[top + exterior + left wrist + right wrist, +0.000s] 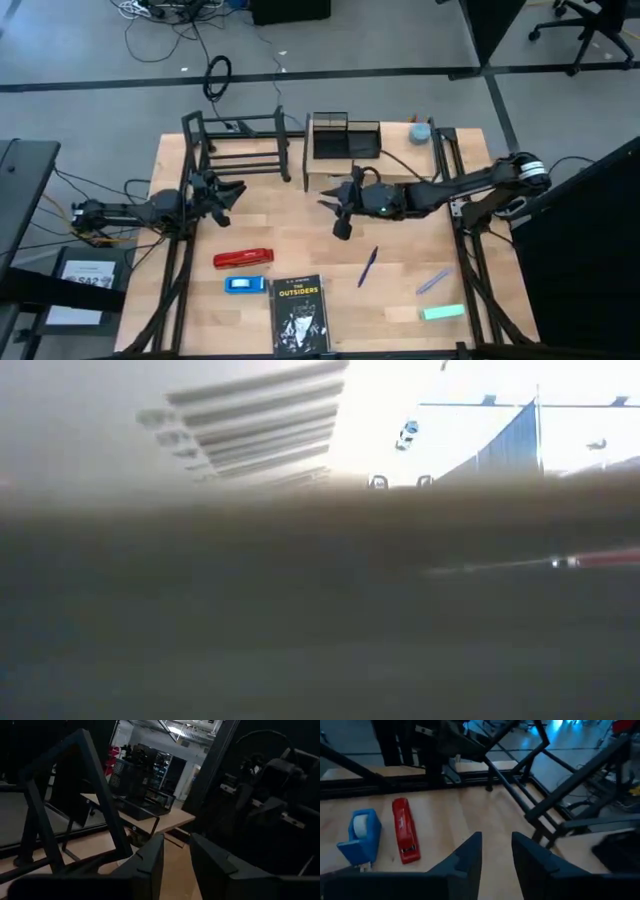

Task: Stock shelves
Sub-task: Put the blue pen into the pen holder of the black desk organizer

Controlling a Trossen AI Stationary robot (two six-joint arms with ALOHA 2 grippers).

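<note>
The right gripper (340,212) hangs over the middle of the table (300,240), its two dark fingers (465,862) parted by a narrow gap and holding nothing. Its wrist view looks past them to a red stapler (405,830) and, beside it, a blue tape dispenser (361,836); the dispenser's near edge is cut off by the gripper body. Any print on the stapler is too small to read.

The left gripper (228,195) sits well to the left of the right one, near the table's left side, fingers (147,862) likewise slightly apart and empty. Just behind it stands the black tube-frame rack (240,145); in the left wrist view a large slanted piece of that frame fills much of the left half. The wood-topped shelf (345,175) stands directly behind the right gripper, partly covered by the right arm, with a black mesh organizer (345,138) on top.

In front of the right gripper lie a dark pen (368,266), a pale marker (433,281) and a green eraser (442,312). Nearer the table's front edge lies a black book (299,313) whose cover reads "THE OUTSIDERS"; the smaller lettering below cannot be read.

The low view is blocked by a dark blur close to the lens; only bright ceiling shapes show above it.
</note>
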